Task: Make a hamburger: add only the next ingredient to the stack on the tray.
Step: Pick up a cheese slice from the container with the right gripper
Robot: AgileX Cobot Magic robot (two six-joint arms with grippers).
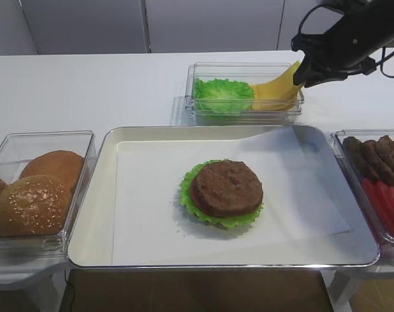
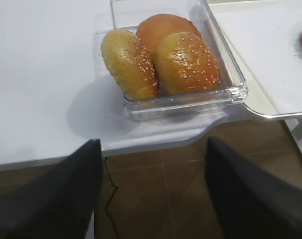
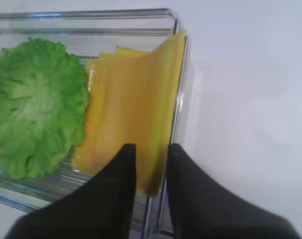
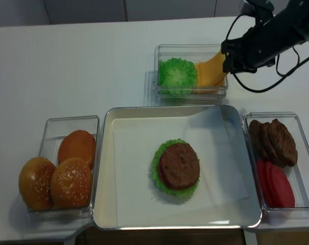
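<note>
The stack (image 1: 224,192) of lettuce, tomato and brown patty lies in the middle of the paper-lined tray (image 1: 93,221). In the clear bin (image 1: 197,117) at the back, the yellow cheese slice (image 1: 275,88) has its right corner pulled up off the pile. My right gripper (image 1: 301,77) is closing its black fingers around that raised edge, by the bin's right wall. In the right wrist view the cheese slice (image 3: 136,109) is between the fingers next to the lettuce (image 3: 36,104). My left gripper (image 2: 152,141) is open and holds nothing, over the floor beyond the table's front edge.
A bin of sesame buns (image 1: 34,195) stands left of the tray. On the right, another bin (image 1: 379,175) holds patties and red tomato slices. The back bin holds frilly lettuce (image 1: 220,94) beside the cheese. A table edge shows close to my left gripper.
</note>
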